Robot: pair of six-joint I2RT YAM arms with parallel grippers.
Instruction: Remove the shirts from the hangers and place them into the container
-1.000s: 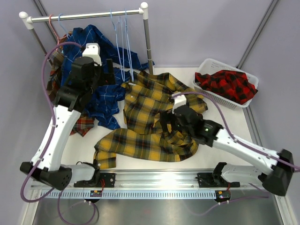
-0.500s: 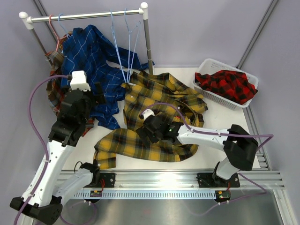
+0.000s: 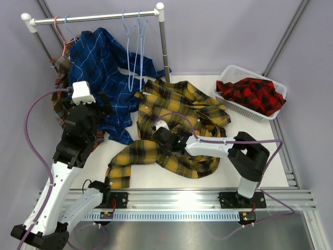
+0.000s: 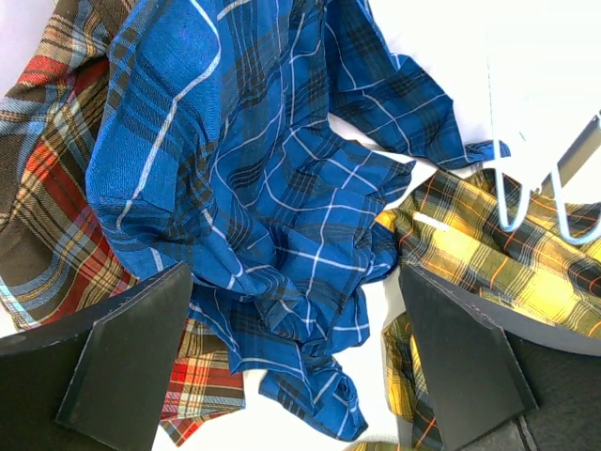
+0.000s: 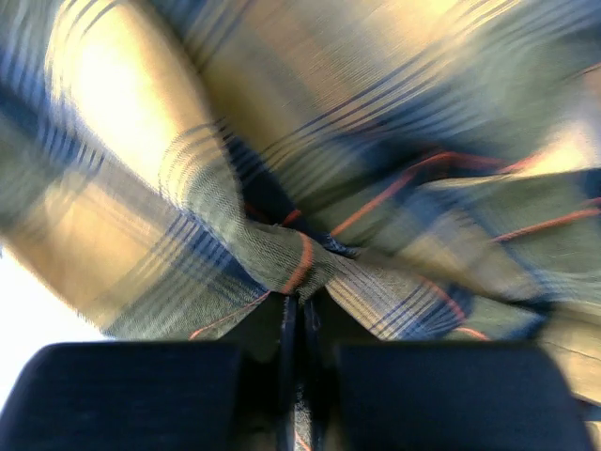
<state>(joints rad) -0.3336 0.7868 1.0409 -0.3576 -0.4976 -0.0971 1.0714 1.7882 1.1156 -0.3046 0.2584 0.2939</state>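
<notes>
Right tool (image 5: 299, 305): is clamping shut on a bunched fold of the yellow-and-black shirt (image 3: 177, 109); in the wrist view the cloth is puckering straight into the closed jaws.
Left tool (image 4: 293, 272): is hovering with its jaws spread wide and nothing between them, looking down on the blue shirt (image 3: 104, 62), well to the left of the white basket (image 3: 242, 109).
Yellow-and-black shirt: is lying crumpled on the table (image 3: 260, 156), off any hanger, left of the white basket. Its closest edge is lying near the basket's corner without touching it. The pinched fold is sitting on the side of the shirt away from the basket.
Red-and-black shirt (image 3: 252, 95): is sitting inside the white basket, filling most of it.
Blue shirt: is hanging from the end of the rail (image 3: 99, 17) farthest from the white basket, its hem trailing onto the table; I cannot tell whether a hanger is inside it.
Brown-red plaid shirt (image 3: 61, 88): is hanging farther again from the basket, partly behind the blue shirt.
Light blue hangers (image 3: 136, 47): are hanging bare on the rail, between the blue shirt and the basket.
Step in hand: by my reading, the second shirt is being bunched together for the basket.
Next move: is calling for a drag of the pinched cloth over onto the rest of the shirt, then a release there, still on the table.
</notes>
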